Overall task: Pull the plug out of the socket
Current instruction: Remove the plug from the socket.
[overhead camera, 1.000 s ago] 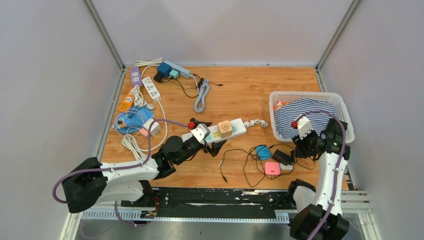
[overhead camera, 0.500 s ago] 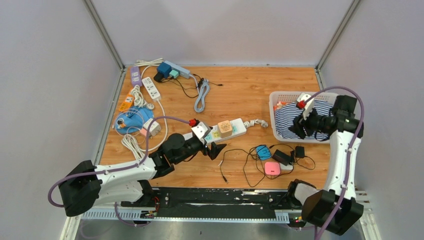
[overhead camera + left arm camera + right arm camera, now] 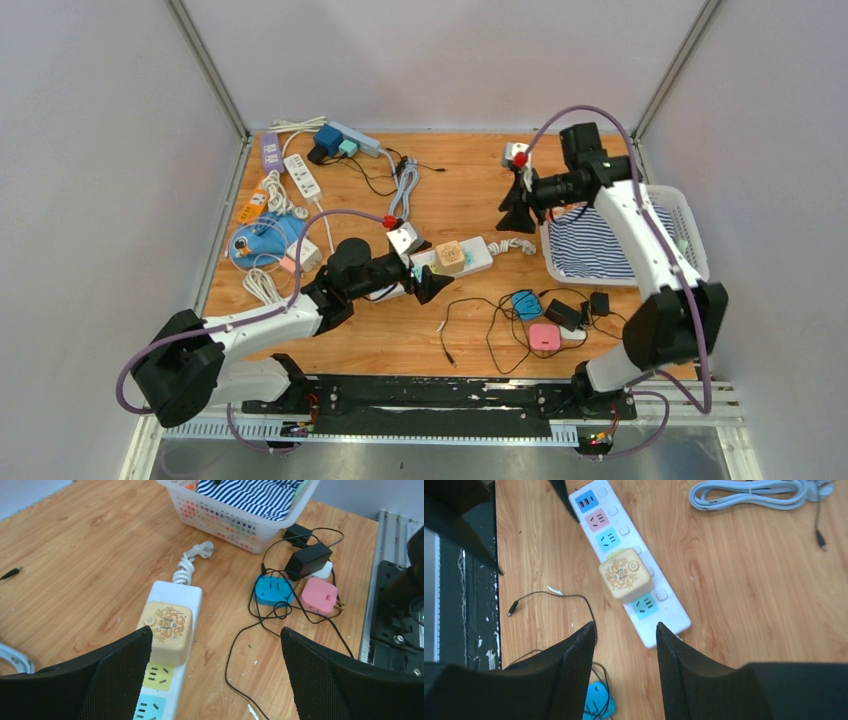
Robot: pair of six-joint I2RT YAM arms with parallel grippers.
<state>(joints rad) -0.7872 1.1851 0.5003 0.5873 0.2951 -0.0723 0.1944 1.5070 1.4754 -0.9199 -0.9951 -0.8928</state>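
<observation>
My L gripper (image 3: 215, 632) gapes wide, empty, at the near-left end of the power strip (image 3: 478, 255). The plug (image 3: 450, 254) sits mid-strip, just far-right of it. The strip runs near-left to far-right. R gripper (image 3: 625, 627), fingers partly apart & empty, hangs farther off.

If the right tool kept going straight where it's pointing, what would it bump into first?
Most likely the white power strip, at its end beside the tan cube plug. The right tool points down at that spot with nothing between, though depth is unclear.
</observation>
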